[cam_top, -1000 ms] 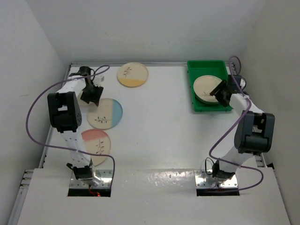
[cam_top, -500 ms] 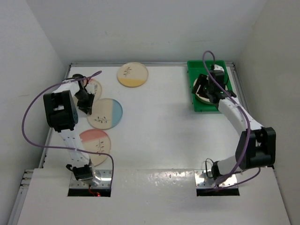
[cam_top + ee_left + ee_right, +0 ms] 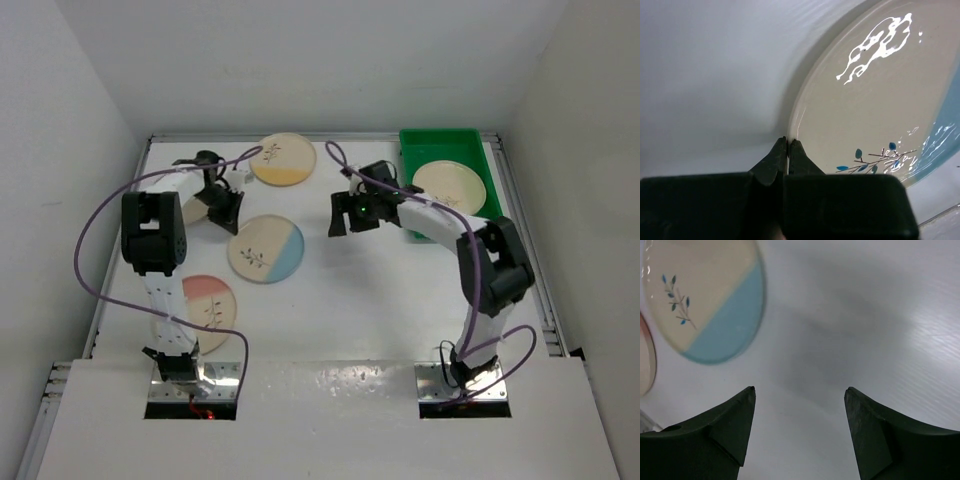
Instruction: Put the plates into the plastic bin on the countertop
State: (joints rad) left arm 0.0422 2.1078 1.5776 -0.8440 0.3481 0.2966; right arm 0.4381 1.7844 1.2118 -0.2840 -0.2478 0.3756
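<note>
Left tool: My two fingers are pressed together with nothing between them. The tips touch the rim of the blue plate, low at the tabletop.
Why together: I judge that a closed tool makes a firm point for pushing. The plate lies flat, so no edge is free for a pinch.
Blue plate: It lies flat on the middle-left of the tabletop, between my two arms and well apart from the plastic bin.
Right tool: The fingers stand wide apart and hold nothing. The tool hangs above bare tabletop, with the blue plate ahead of it and to one side.
Why apart: I judge it is made ready to take the blue plate by the rim, because the bin stands on this arm's side.
Plastic bin: It stands at the far right of the tabletop, and one cream plate lies in it.
Other plates: The yellow plate at the far edge and the pink plate near my left base lie flat. One more plate seems to be partly hidden under my left arm, but I cannot tell it well.
Risk: A flat plate on a glossy tabletop gives little to grip. I judge it can slide away when the fingers close on it.
</note>
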